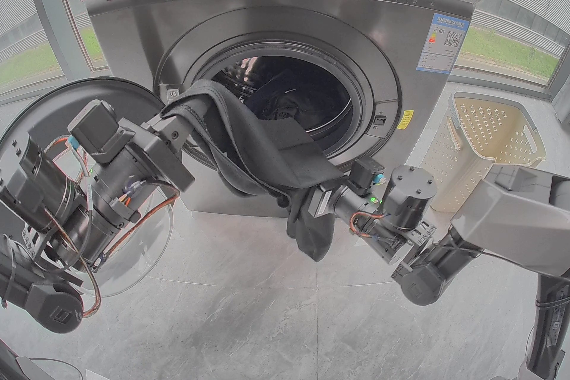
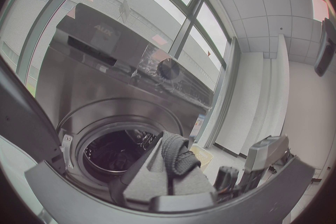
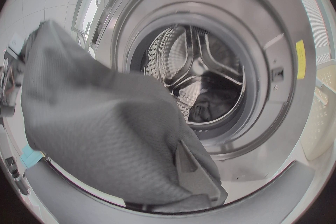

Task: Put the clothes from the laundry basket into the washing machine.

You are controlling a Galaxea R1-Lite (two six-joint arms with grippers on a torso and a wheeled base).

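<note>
Your left gripper sits at about 9 o'clock from the round opening of the grey metal front-loading washing machine, just off its rim. Its fingers are pinching a bunched edge of the dark grey cloth garment; in the left wrist view that edge is folded up over the fingertips, with the open drum behind it.

Your right gripper is at about 6 o'clock from the opening, lower and nearer to you. Its fingers are closed on the other end of the garment, which covers much of them in the right wrist view.

The garment hangs stretched between your two grippers, across the lower left part of the opening and in front of it. Whether it touches the rim you cannot tell. A loose tail drops below the right gripper, clear of the pale grey tiled floor.

Inside the drum, more dark crumpled clothes lie toward the bottom and back; you see them too in the right wrist view, beneath the drum's shiny ribs.

The machine's round door stands swung open at 9 o'clock, behind your left arm. The cream perforated plastic laundry basket stands on the floor at about 3 o'clock from the opening, just beside the machine, well apart from both grippers.
</note>
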